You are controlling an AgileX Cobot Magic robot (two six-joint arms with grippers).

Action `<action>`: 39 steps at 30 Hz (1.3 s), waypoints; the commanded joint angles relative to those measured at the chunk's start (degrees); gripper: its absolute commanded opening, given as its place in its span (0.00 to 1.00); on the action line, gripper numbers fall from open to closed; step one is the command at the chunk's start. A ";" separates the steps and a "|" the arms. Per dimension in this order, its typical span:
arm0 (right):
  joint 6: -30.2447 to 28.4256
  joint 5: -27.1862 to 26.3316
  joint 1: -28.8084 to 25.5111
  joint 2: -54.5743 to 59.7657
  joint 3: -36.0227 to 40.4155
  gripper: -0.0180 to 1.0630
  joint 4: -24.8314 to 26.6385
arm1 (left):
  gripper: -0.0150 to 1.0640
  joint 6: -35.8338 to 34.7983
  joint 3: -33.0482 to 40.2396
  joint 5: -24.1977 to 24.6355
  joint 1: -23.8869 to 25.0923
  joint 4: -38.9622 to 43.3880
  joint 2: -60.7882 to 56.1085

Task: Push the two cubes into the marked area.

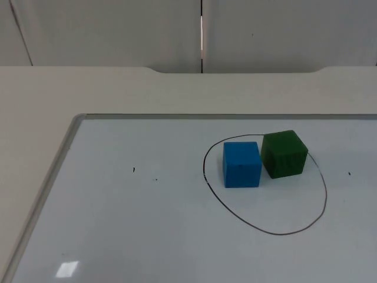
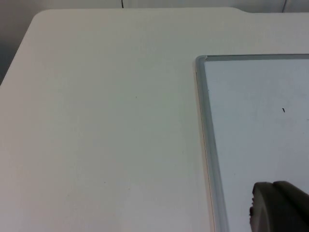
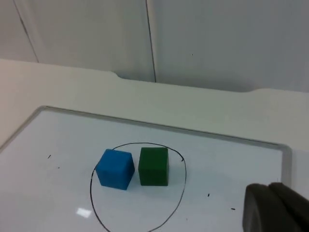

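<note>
blue cube point(image 1: 242, 164) and green cube point(image 1: 284, 154) touching, both inside drawn loop point(image 1: 306, 227) near whiteboard's point(image 1: 118, 224) far right | right gripper point(image 3: 275, 208) nearer | left gripper point(image 2: 277, 208) waits at far-left corner | finger spread: both shut

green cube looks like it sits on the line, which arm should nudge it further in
Right, probably. The right wrist view looks onto the green cube and blue cube in the drawn loop; the left wrist view looks at the whiteboard's far corner, away from them.
</note>
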 commanded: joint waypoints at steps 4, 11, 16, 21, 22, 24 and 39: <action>-3.08 6.99 -0.31 -5.80 1.59 0.02 0.10 | 0.01 0.02 0.29 -0.56 -0.31 0.42 -0.24; -6.27 11.54 -0.31 -11.49 1.59 0.02 0.10 | 0.01 0.02 0.29 -0.56 -0.31 0.42 -0.24; -6.27 12.12 -0.31 -12.30 2.62 0.02 0.50 | 0.01 0.02 0.29 -0.56 -0.31 0.42 -0.24; -7.82 12.91 -0.20 -12.30 3.13 0.02 1.55 | 0.01 0.02 0.29 -0.56 -0.31 0.42 -0.24; -7.82 12.91 -0.20 -12.30 3.13 0.02 1.55 | 0.01 0.02 0.29 -0.56 -0.31 0.42 -0.24; -7.82 13.03 -0.20 -12.30 3.13 0.02 1.55 | 0.01 0.02 0.29 -0.56 -0.31 0.42 -0.24; -1.97 16.08 -0.20 -12.30 4.57 0.02 -4.61 | 0.01 0.02 0.29 -0.56 -0.31 0.42 -0.24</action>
